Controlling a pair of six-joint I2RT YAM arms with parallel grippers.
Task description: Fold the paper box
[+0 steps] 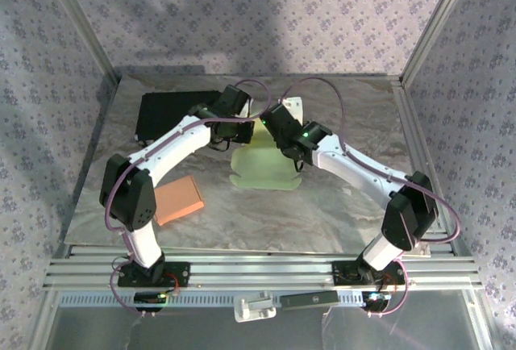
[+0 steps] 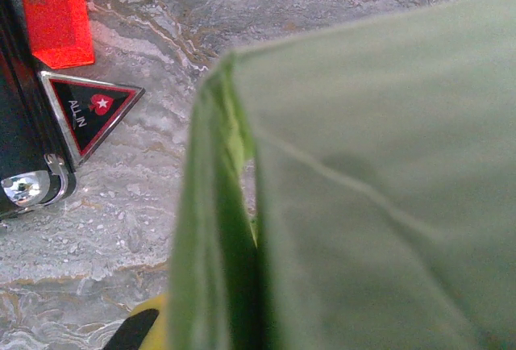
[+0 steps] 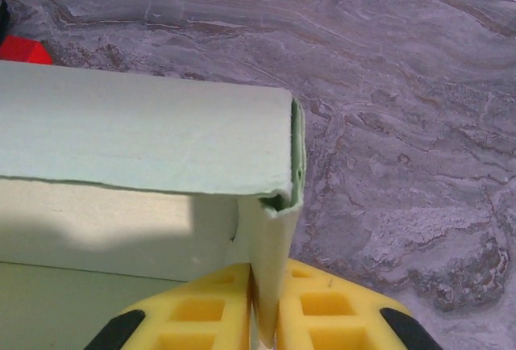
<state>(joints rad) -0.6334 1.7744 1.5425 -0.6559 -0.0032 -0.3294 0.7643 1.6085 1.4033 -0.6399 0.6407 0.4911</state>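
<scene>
Right gripper (image 3: 256, 318) jaws pinch an upright side wall of the pale green paper box (image 1: 262, 168). Left gripper (image 1: 232, 135) jaws are pressed together on a folded wall at the box's left side. Box sits mid-table (image 1: 347, 124), black case (image 1: 165, 116) at the far-left corner, orange block (image 1: 177, 199) near the left edge.

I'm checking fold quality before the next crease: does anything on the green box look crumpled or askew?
Slightly. On the paper box, the corner above where the right gripper pinches is buckled: the folded-over flap does not sit flush with the wall, leaving a small dark gap. The flap's lower edge runs wavy.
</scene>
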